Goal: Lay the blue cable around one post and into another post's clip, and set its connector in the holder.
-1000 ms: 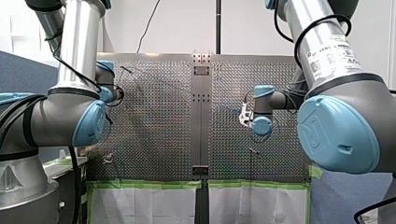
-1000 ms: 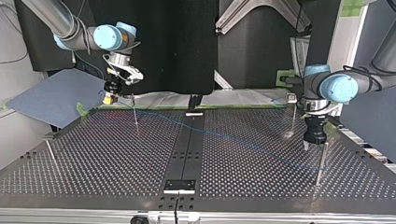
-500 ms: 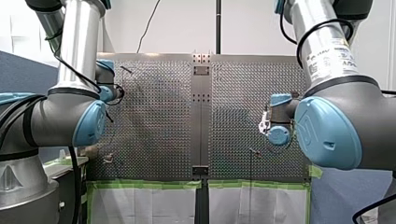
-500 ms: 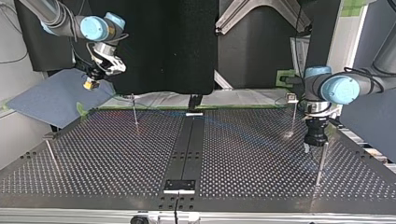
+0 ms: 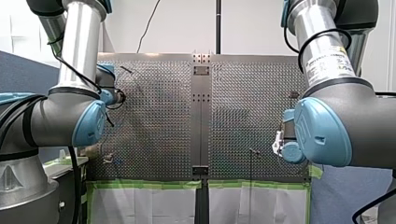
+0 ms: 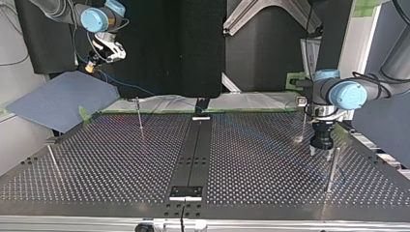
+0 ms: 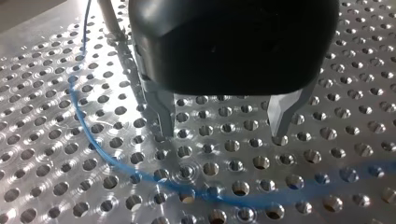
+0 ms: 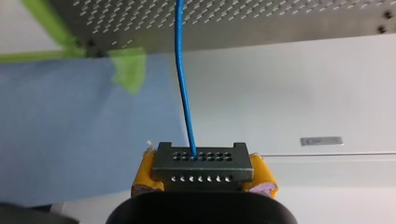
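In the right wrist view my right gripper (image 8: 201, 179) is shut, its yellow pads (image 8: 145, 170) clamping a dark multi-hole connector (image 8: 201, 164). The blue cable (image 8: 183, 84) runs straight out of the connector toward the plate. In the top view that right gripper (image 6: 90, 67) hangs high, beyond the plate's far left corner, and the cable (image 6: 126, 87) slopes down from it. My left gripper (image 7: 222, 133) stands open just over the plate, its metal fingers (image 7: 161, 114) wide apart. The cable (image 7: 93, 135) curves on the plate ahead of them, and a post (image 7: 109, 18) stands beside it. In the top view the left gripper (image 6: 320, 145) is near the right edge.
Thin posts rise from the perforated plate (image 6: 96, 164): one at the far left (image 6: 139, 116), one at the near left (image 6: 52, 157), two at the right (image 6: 331, 169) (image 6: 303, 118). A black centre strip (image 6: 193, 154) carries a small bracket (image 6: 186, 192). A blue mat (image 6: 58, 96) lies past the left corner.
My right gripper has carried the connector up and toward the top view's left, off the plate, drawing the cable after it. My left gripper has shifted only slightly.
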